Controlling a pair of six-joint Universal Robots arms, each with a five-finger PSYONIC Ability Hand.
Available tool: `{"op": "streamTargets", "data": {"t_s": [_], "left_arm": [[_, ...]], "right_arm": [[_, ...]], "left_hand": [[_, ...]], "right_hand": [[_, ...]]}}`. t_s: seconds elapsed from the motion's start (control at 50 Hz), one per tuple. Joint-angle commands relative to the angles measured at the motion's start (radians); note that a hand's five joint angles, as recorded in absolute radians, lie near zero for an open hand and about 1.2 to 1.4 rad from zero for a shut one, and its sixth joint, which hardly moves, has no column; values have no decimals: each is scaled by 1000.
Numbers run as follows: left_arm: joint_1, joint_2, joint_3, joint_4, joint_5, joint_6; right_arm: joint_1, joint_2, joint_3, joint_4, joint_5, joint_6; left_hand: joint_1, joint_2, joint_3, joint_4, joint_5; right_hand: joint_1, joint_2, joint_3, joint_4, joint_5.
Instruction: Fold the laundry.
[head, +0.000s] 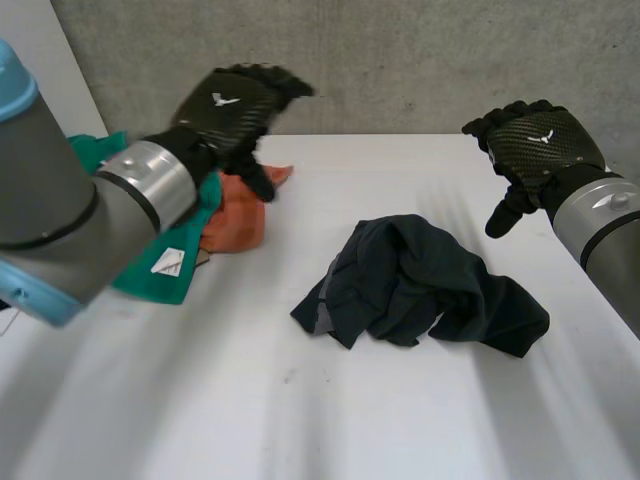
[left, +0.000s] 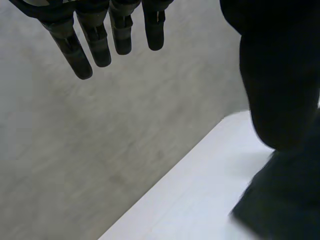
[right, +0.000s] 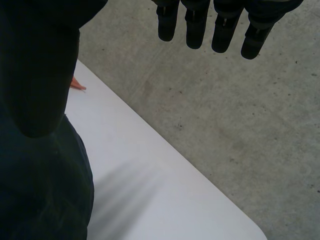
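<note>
A crumpled dark grey garment (head: 420, 285) lies in a heap in the middle of the white table (head: 300, 420). My left hand (head: 230, 105) hovers in the air above an orange cloth (head: 235, 215) at the table's left; its fingers (left: 95, 40) are straight and hold nothing. My right hand (head: 540, 145) is raised at the right, above and behind the garment's right end. It too is open and empty, with straight fingers (right: 200, 25). In the right wrist view the dark garment (right: 40, 195) lies below the thumb and a tip of the orange cloth (right: 77, 85) peeks out beyond it.
A teal cloth (head: 165, 255) with a white label lies under and beside the orange one at the table's left edge. A grey concrete wall (head: 400, 60) stands right behind the table's far edge (right: 165, 155).
</note>
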Motion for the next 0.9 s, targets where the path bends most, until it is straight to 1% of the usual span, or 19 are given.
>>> {"op": "streamTargets", "data": {"t_s": [0.02,0.06,0.1,0.16,0.22,0.3,0.36,0.44,0.5,0.52,0.58,0.6,0.66,0.68,0.74,0.76,0.82,0.84,0.9], "left_arm": [[100,-258,126,1,-3,187],[103,-324,164,4,-3,247],[123,-413,227,2,-5,331],[182,-518,299,-1,-2,401],[206,-594,353,1,3,420],[216,-644,393,-1,7,426],[219,-658,397,-2,26,426],[224,-671,401,4,50,426],[227,-687,405,5,52,429],[232,-695,410,5,47,434],[242,-701,416,7,40,449],[246,-701,419,13,28,463],[255,-698,419,36,-18,494],[261,-697,417,62,-63,515],[275,-695,419,110,-135,550],[287,-695,419,145,-178,576],[313,-694,419,199,-238,610],[331,-692,419,223,-273,633],[356,-691,419,249,-316,664]], "right_arm": [[1,7,14,0,3,-3],[-1,8,22,0,4,-4],[-1,11,27,0,6,-4],[-1,19,34,-3,7,-4],[-1,39,37,-6,9,-7],[-1,62,37,-6,10,-9],[-1,82,36,-8,10,-9],[-1,100,33,-8,10,-9],[-1,117,31,-8,12,-9],[-1,119,31,-8,12,-9],[-1,125,31,-8,13,-9],[-1,125,31,-8,13,-10],[-1,125,31,-8,13,-9],[-1,125,31,-8,13,-9],[-1,125,33,-8,13,-9],[-1,125,33,-8,13,-9],[-1,123,33,-9,13,-9],[-1,125,33,-9,13,-9],[-1,125,33,-9,13,-9]], "left_hand": [[38,34,24,38,34],[38,34,24,38,34],[38,34,24,38,34],[41,37,27,41,37],[38,34,24,38,34],[44,39,30,44,40],[114,110,100,114,110],[270,265,256,270,266],[492,488,479,492,489],[702,698,689,702,699],[1123,1118,1109,1123,1119],[1176,1172,1163,1176,1173],[1177,1172,1163,1177,1173],[1177,1172,1163,1177,1173],[1177,1172,1163,1177,1173],[1177,1172,1163,1177,1173],[1177,1172,1163,1177,1173],[1177,1172,1163,1177,1173],[1177,1172,1163,1177,1173]], "right_hand": [[-57,-33,-34,-41,-49],[-57,-33,-34,-41,-49],[-57,-33,-34,-41,-49],[-57,-33,-34,-41,-49],[-57,-33,-34,-41,-49],[-57,-33,-34,-41,-49],[-57,-33,-34,-41,-49],[-57,-33,-34,-41,-49],[-57,-33,-34,-41,-49],[-57,-33,-34,-41,-49],[-57,-33,-34,-41,-49],[-57,-33,-34,-41,-49],[-57,-33,-34,-41,-49],[-57,-33,-34,-41,-49],[-57,-33,-34,-41,-49],[-57,-33,-34,-41,-49],[-57,-33,-34,-41,-49],[-57,-33,-34,-41,-49],[-57,-33,-34,-41,-49]]}}
